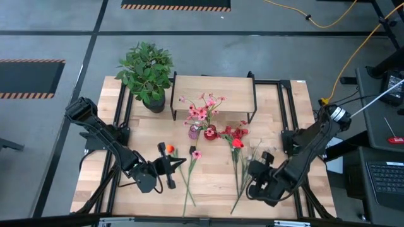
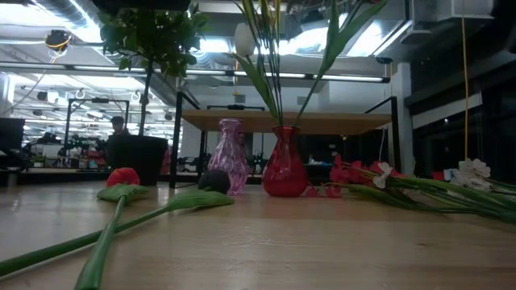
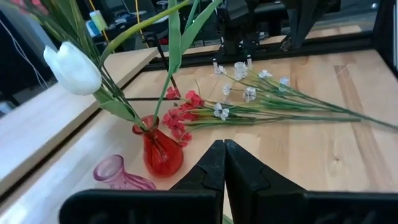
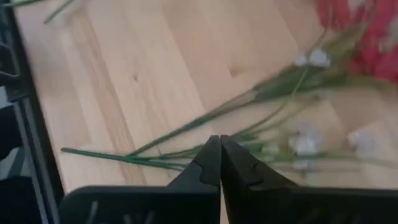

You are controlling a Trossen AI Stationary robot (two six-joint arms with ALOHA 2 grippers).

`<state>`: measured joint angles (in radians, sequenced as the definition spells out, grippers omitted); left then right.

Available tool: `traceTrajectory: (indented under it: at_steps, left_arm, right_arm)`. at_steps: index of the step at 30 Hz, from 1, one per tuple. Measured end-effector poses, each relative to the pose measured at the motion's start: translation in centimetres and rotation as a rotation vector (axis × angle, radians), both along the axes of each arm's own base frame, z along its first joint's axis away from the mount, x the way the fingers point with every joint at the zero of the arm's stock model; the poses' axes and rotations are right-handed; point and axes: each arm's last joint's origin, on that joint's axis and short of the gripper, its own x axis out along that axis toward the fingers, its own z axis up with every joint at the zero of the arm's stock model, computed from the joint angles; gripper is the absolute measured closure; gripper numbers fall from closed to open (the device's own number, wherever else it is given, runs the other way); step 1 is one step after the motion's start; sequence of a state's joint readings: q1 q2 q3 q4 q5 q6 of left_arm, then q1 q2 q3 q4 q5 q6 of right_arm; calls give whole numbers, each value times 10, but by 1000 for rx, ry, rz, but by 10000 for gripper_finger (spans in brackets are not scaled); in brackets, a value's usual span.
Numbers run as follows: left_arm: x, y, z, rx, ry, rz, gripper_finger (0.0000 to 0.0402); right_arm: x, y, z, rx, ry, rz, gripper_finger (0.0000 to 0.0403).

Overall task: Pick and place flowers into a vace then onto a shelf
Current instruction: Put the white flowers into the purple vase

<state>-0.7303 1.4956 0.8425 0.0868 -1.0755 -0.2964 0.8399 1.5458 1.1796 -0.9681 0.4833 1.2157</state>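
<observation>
A red vase [image 1: 210, 132] [image 3: 163, 152] and a pink vase [image 1: 193, 131] [image 3: 118, 174] stand on the table in front of the shelf [image 1: 211, 94]. Only the red one holds flowers; a white tulip [image 3: 74, 68] rises from the red vase. Loose flowers lie flat on the table: an orange and a pink bloom [image 1: 196, 154] with long stems, and red and white ones [image 1: 238, 148] [image 3: 249, 106]. My left gripper [image 1: 173, 165] [image 3: 224, 155] is shut, hovering beside the pink-bloom stem. My right gripper [image 1: 254, 169] [image 4: 219, 149] is shut above the green stems [image 4: 186, 130].
A bushy green plant in a black pot [image 1: 148, 72] stands at the shelf's left end. Black metal rails [image 1: 123, 107] run along both table sides. Neither gripper shows in the low view, where stems [image 2: 121, 225] lie across the near tabletop.
</observation>
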Motion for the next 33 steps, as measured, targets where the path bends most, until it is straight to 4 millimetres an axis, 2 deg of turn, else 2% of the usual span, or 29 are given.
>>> traceTrajectory:
  at_steps: [5,13,22,33]
  left_arm:
    - [0,0,0,23,9,-7,396]
    - [0,0,0,17,5,-6,400]
    - [0,0,1,15,3,-5,395]
    - [0,0,1,11,1,-4,397]
  right_arm:
    - [-5,11,-14,-47,-15,-73,399]
    - [-4,14,-27,-127,-3,-83,398]
    - [10,3,-29,-129,-3,-131,397]
    - [18,-6,-46,-116,-41,-148,397]
